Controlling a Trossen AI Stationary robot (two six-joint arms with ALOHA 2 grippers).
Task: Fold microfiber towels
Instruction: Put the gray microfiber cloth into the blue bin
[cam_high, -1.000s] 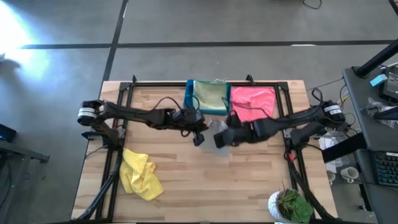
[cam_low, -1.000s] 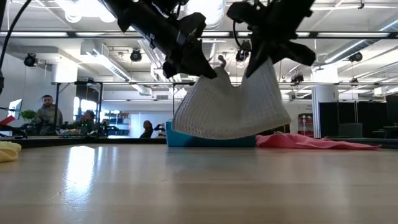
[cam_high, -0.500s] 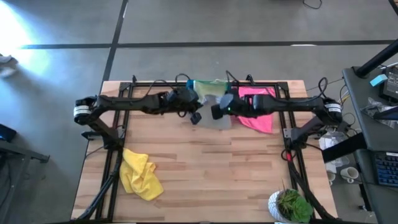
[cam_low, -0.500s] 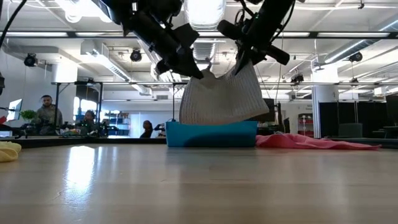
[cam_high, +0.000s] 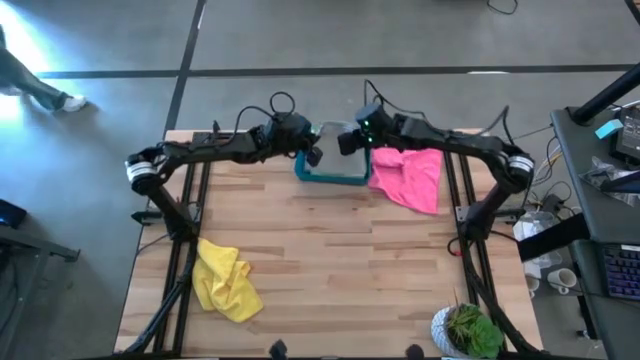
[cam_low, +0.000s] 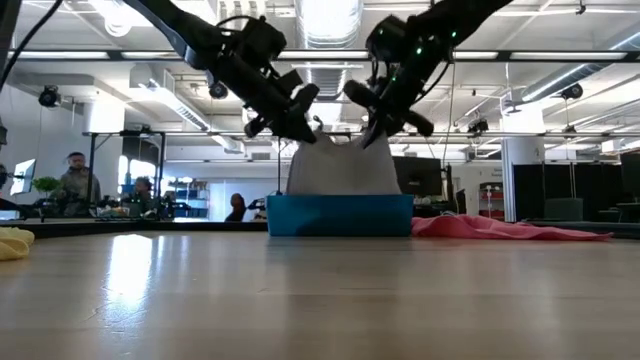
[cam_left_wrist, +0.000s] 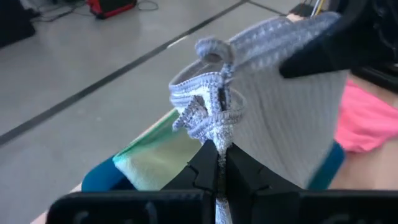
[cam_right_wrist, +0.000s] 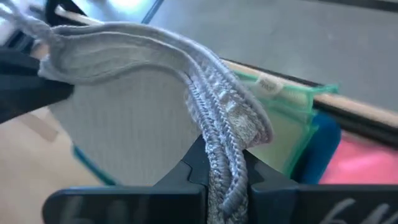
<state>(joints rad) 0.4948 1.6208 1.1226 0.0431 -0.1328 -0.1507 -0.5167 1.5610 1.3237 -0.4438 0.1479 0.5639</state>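
Behind the bench a bright open workroom shows, with people seated at desks far off. On the wooden bench, the blue bin stands at the middle of the far edge, and both arms reach in over it. The left gripper is pinched tight on one top corner of the light grey towel, and the right gripper is clamped on the other top corner; in the low view the cloth hangs between them with its lower part down inside the bin. The left wrist view shows the grey corner bunched above the closed fingers, and a pale sage green towel lying in the bin beneath. The pink towel lies spread just beside the bin, toward the bench's far right corner. The yellow towel lies crumpled near the bench's left edge, well apart from the bin. A potted plant sits at the near right corner.
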